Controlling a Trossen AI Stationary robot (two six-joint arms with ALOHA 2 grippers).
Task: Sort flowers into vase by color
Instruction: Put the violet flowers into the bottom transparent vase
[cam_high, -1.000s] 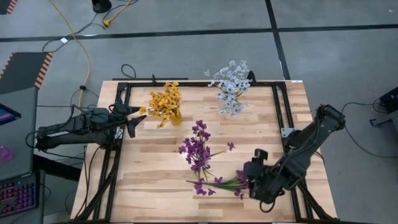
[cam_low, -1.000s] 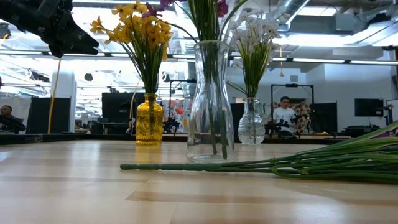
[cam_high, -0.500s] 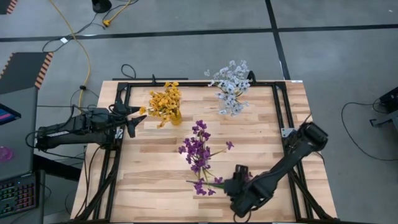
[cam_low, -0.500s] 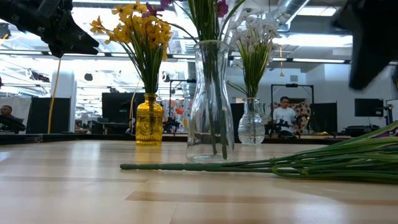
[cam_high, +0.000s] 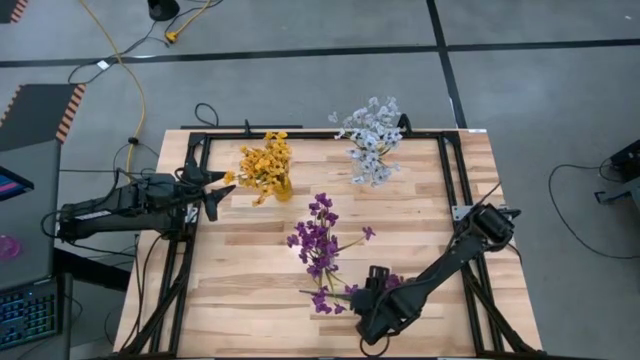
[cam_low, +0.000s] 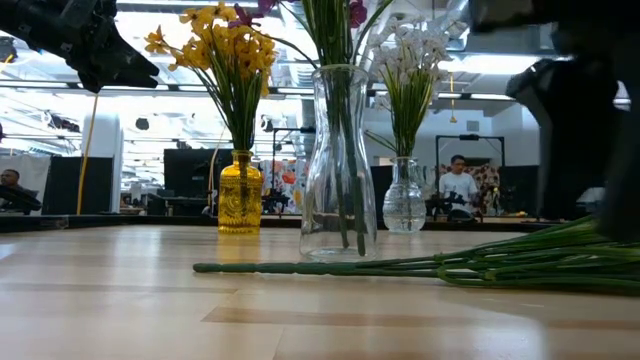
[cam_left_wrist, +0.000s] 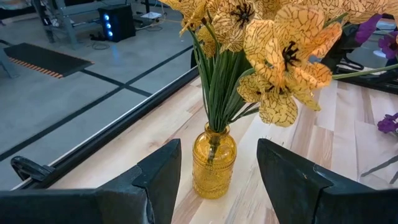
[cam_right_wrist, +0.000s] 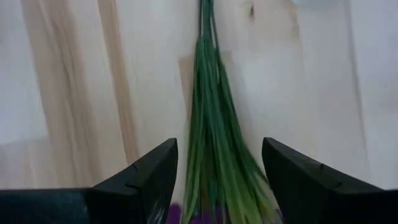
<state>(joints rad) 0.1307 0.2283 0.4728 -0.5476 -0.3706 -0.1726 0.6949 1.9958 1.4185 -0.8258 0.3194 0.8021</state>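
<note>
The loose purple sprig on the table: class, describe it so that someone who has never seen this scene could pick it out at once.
Start at the wooden table and find the clear vase of purple flowers near its middle. Just in front of that vase, toward the near edge, lies the purple sprig, under the open right gripper. It is the only flower lying flat; all the others stand upright in vases.

Two dark, jointed arms, each end effector (cam_high: 213, 190) bearing two blunt matte-black fingers (cam_right_wrist: 140, 180)
</note>
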